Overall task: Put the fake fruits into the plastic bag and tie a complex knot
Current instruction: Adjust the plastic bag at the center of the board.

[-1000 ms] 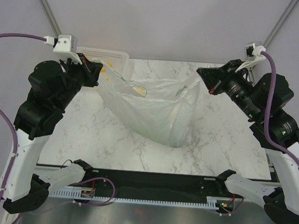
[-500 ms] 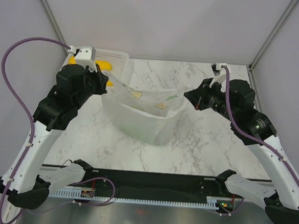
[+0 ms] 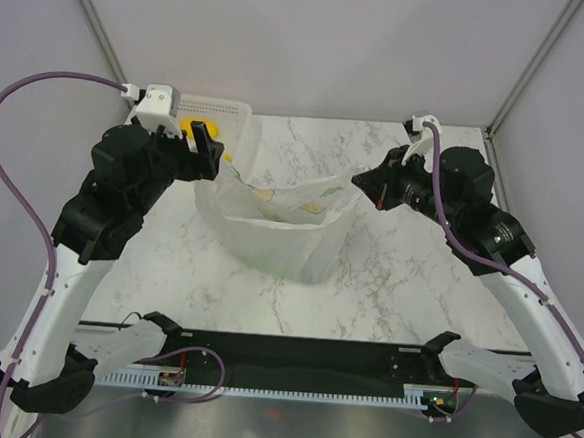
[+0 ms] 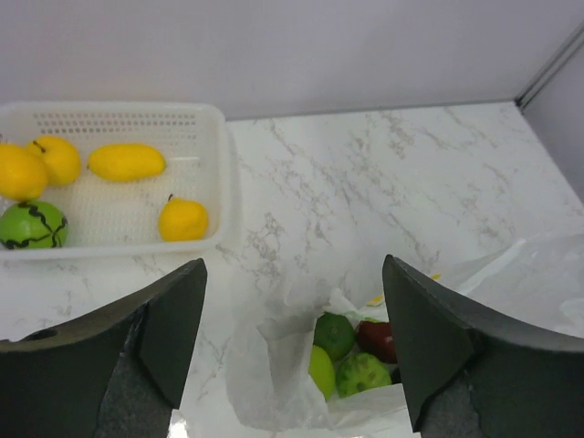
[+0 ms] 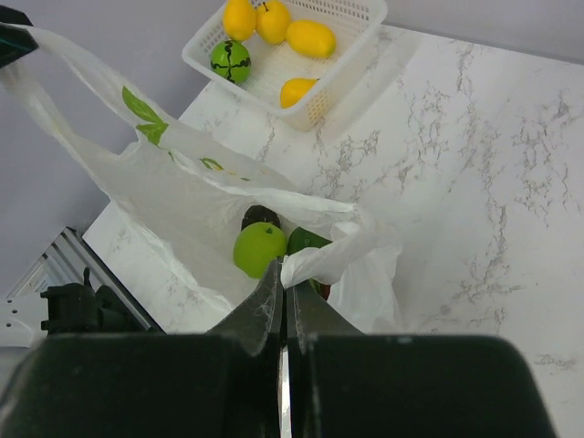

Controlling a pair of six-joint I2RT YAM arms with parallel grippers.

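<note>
The plastic bag (image 3: pixel 271 228) sits slumped on the marble table, mouth up. Inside it in the left wrist view are a lime (image 4: pixel 334 335), a dark red fruit (image 4: pixel 376 339) and two more green fruits (image 4: pixel 362 372). My left gripper (image 3: pixel 209 148) (image 4: pixel 292 274) hangs open above the bag's left end, whose loose handle (image 4: pixel 292 319) lies below the spread fingers, ungripped. My right gripper (image 3: pixel 358 184) (image 5: pixel 285 274) is shut on the bag's right handle, held up over a green apple (image 5: pixel 258 249) and a dark fruit (image 5: pixel 260 216). No knot shows.
The white perforated basket (image 3: pixel 230 107) (image 4: pixel 219 182) stands at the back left, just behind my left gripper. It holds yellow lemons (image 4: pixel 41 160), a mango (image 4: pixel 126 161), another lemon (image 4: pixel 182 219) and a green fruit with black lines (image 4: pixel 32 224).
Both arms came inward and down, so the stretched bag sank onto the table. My left gripper opened and let go of the left handle; the right one kept its grip.
</note>
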